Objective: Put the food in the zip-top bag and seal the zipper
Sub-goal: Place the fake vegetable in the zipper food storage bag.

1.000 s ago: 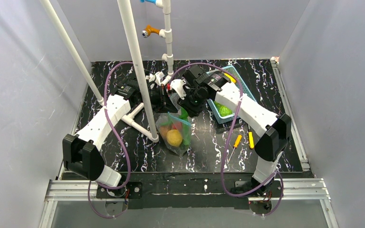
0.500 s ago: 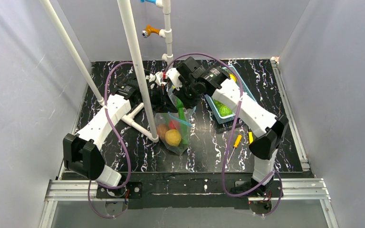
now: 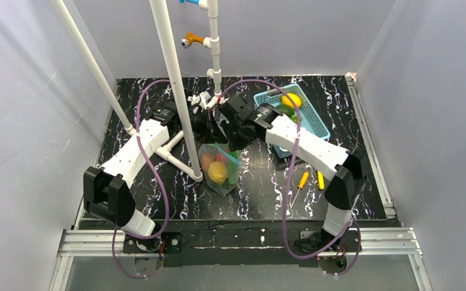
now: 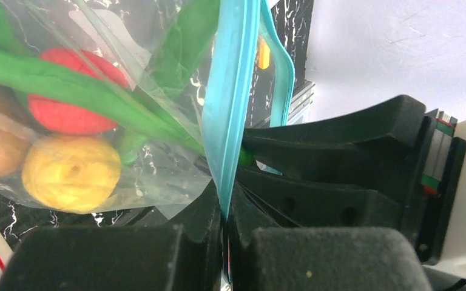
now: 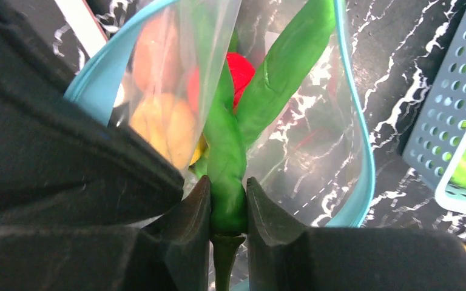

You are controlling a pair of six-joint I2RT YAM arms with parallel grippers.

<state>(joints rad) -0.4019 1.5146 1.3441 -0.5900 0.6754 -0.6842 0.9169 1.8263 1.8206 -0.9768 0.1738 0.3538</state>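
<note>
Left hand (image 4: 224, 212): pressed together on the zipper (image 4: 233, 91), pinching one lip of the mouth and holding the zip-top bag (image 3: 218, 167) hanging upright, its bottom on the tabletop (image 3: 255, 194) just ahead of the left arm. Bag contents: yellow fruit (image 4: 71, 173), red piece (image 4: 67, 109), a brown-orange fruit at the frame edge and a green pod already lying across them. Bag mouth: the far lip bows away from the held one, so it gapes. Right hand (image 5: 227, 209): directly over that mouth, pinching a second green pod (image 5: 230, 163) by its stem end. Pod's long axis: from the fingers straight down through the teal loop, tip among the other food; letting go should likely drop it in. Basket (image 3: 315, 121): right of the bag, nearer the right arm, holding a yellow piece (image 3: 290, 100) and something green. Screwdrivers (image 3: 303, 179): on the tabletop, near right.
</note>
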